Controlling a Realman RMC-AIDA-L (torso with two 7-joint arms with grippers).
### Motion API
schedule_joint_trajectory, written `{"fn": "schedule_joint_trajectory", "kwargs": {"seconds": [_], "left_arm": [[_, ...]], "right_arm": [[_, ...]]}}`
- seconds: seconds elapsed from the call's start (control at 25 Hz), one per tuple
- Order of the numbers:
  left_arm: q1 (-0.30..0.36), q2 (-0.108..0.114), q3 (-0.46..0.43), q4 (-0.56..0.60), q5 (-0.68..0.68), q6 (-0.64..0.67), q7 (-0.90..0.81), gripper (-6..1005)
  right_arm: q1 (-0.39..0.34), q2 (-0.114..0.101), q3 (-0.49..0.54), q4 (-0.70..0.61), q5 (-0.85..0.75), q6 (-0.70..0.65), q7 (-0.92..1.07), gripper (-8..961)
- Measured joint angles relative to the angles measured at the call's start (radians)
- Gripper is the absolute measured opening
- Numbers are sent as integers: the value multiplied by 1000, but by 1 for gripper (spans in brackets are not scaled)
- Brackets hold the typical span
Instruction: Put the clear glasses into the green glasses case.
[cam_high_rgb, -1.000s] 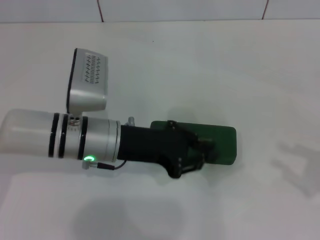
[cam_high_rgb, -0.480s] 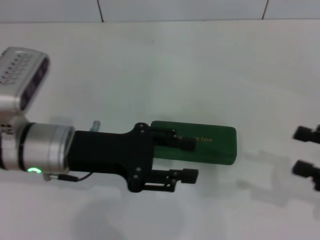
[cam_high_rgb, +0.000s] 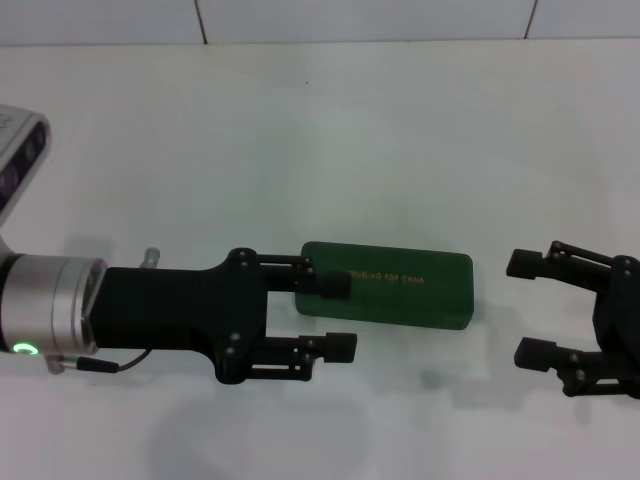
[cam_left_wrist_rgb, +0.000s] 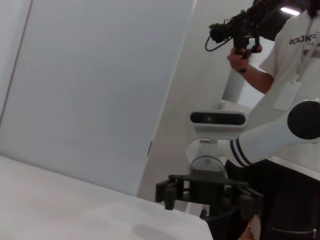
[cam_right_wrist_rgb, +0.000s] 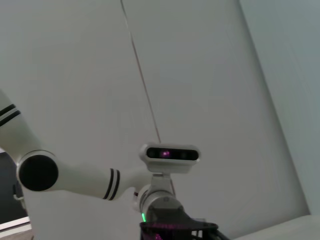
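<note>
- Green glasses case (cam_high_rgb: 400, 285) lies closed on the white bench (cam_high_rgb: 400, 130), between both arms.
- Left end effector (cam_high_rgb: 336, 317) gapes empty, one finger over the case's end.
- Right end effector (cam_high_rgb: 527, 308) spread wide, empty, just beside the case.

White table (cam_high_rgb: 330, 130) — closed green glasses case (cam_high_rgb: 400, 295) lying flat.

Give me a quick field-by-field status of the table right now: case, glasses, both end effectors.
case: green glasses case lies flat on the white table, lid shut, gold lettering up
glasses: clear glasses not visible in any view
left end effector: open, at the case's left end, upper finger over its corner, holding nothing
right end effector: open, just off the case's right end, apart from it, holding nothing
</note>
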Motion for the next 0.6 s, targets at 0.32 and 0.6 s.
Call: {"fn": "schedule_joint_trajectory", "kwargs": {"seconds": [0.32, 0.6], "left_arm": [[6, 2, -12, -3, 3, 1, 2, 645], [6, 15, -13, 4, 4, 0, 1, 644]], "right_arm": [[15, 1, -16, 20, 4, 3, 0, 872], [19, 3, -18, 46, 3, 20, -8, 872]]}}
